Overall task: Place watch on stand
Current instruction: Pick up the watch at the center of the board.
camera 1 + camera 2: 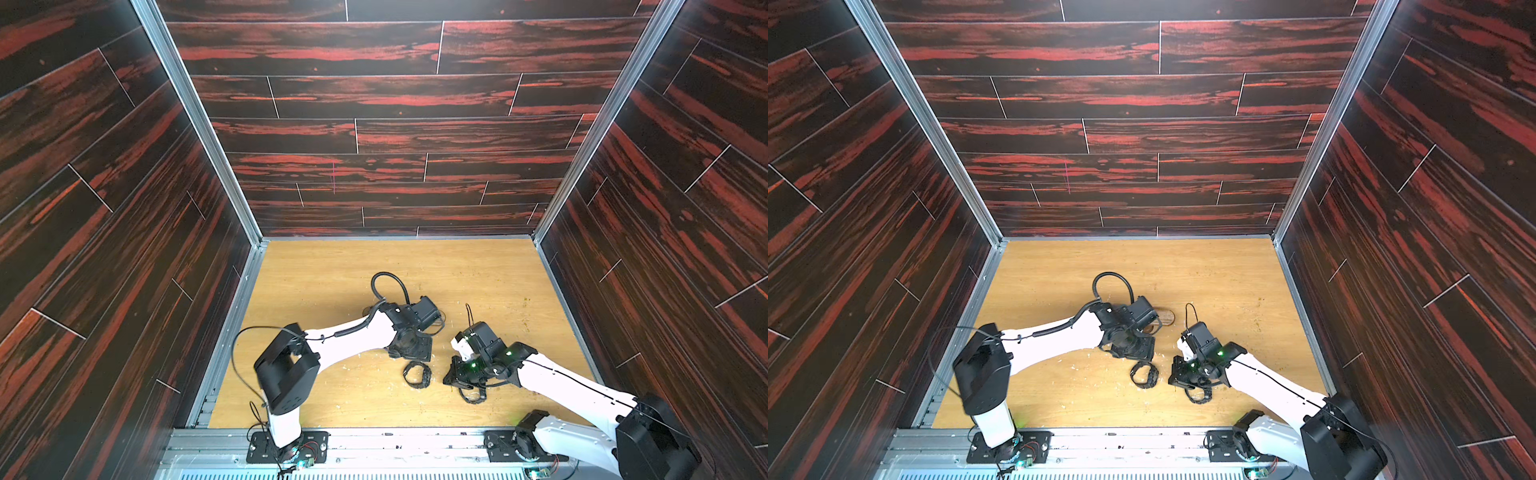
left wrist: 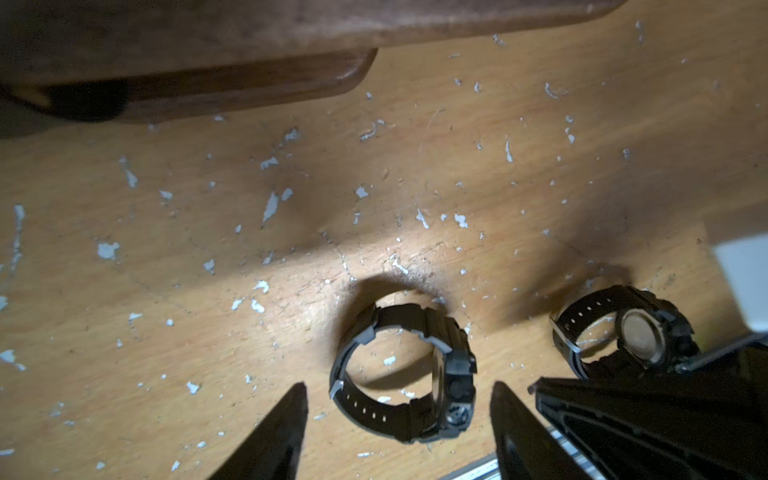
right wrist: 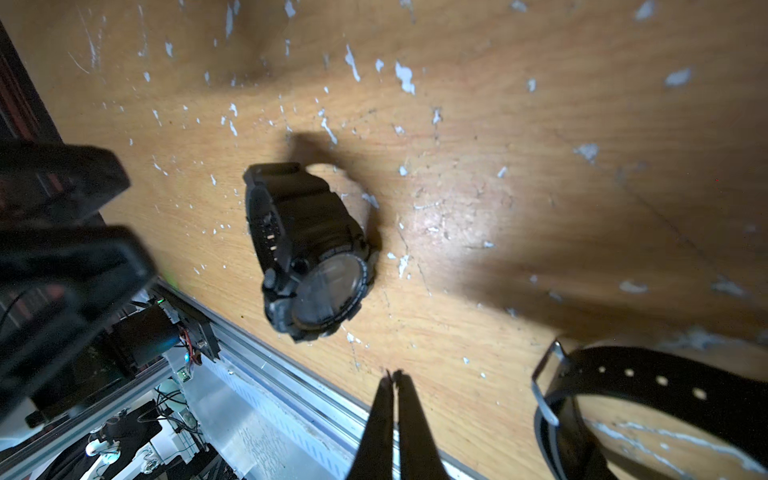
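Two black watches lay on the worktop (image 1: 332,399), straps buckled into closed loops. The first watch (image 2: 403,374) rested on its side below the fingers of the left pincer (image 2: 399,424), whose jaws stood apart and held nothing. The second watch (image 2: 623,332) lay just beside the right pincer (image 3: 394,415), whose jaws were pressed together and empty. The stand (image 2: 249,54), a dark wooden bar on a smaller base, sat farther back on the worktop, mostly hidden under the left arm in the top views, with one rounded end showing (image 1: 1166,316). In my judgement, each watch would be light, with a rigid case and a soft rubbery strap that would flex under pressure and offer fair friction. The glass face appeared the fragile part. The sounder hold would be across the strap wall near the case, keeping the loop open so that it could slide over a bar end.
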Controlling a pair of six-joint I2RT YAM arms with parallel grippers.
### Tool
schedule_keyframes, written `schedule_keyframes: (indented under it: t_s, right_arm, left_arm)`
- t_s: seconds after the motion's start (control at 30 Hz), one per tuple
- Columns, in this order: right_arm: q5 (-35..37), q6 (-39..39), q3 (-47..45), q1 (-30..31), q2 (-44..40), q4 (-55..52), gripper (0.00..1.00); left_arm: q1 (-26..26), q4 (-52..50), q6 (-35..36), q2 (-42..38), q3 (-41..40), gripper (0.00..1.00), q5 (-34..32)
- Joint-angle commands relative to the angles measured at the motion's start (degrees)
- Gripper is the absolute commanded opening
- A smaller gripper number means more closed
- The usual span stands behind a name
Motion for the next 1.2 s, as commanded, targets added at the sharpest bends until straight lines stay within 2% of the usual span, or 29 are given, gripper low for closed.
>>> schedule_keyframes:
  t_s: [0.0, 0.2, 0.53, 0.87, 1.17]
  right_arm:
    - [0.7, -0.5, -0.3, -0.2, -0.5, -2.5, 0.09]
    - [0.6, -1.3, 0.2, -0.2, 1.0, -2.5, 0.08]
    - [-0.2, -2.0, 0.7, -0.2, 3.4, -1.0, 0.09]
    - [-0.1, -1.5, -0.3, -0.2, 3.4, -0.8, 0.09]
    - [0.5, -0.9, -0.9, -0.2, 1.8, -2.2, 0.09]
  left_arm:
    - [-1.1, -3.5, -0.9, 1.7, 2.2, 0.7, -1.2]
    - [-2.0, -6.3, -0.9, 3.7, 3.6, 0.7, -3.0]
    - [-3.0, -5.9, -1.7, 4.1, 3.8, 0.68, -2.1]
    - [-4.9, -1.5, -1.6, 4.1, 2.6, 0.67, 0.7]
    - [-5.6, 1.7, -2.6, 5.4, 0.4, 0.6, 2.8]
